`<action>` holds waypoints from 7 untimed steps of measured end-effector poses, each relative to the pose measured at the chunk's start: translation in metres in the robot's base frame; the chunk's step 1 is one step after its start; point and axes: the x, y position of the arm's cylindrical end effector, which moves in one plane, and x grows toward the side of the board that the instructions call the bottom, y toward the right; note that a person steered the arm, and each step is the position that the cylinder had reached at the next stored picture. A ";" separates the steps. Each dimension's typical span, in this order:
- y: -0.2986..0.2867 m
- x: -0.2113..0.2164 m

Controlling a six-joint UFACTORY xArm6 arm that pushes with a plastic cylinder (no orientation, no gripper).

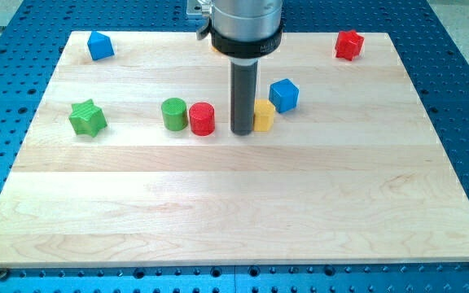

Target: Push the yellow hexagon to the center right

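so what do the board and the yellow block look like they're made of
The board looks like pale wood with a smooth matte finish: grain streaks and plank seams show. The yellow block, touching my tip on the view's right, looks like solid-coloured plastic or painted wood; its flat even colour leaves that open.

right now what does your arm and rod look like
My arm shows only as a wide grey metal cylinder with a black band around its lower edge. From it hangs a straight, dark grey rod, narrower and round. My tip is plain and blunt. No cables or readable markings show.
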 end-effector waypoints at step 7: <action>0.171 -0.034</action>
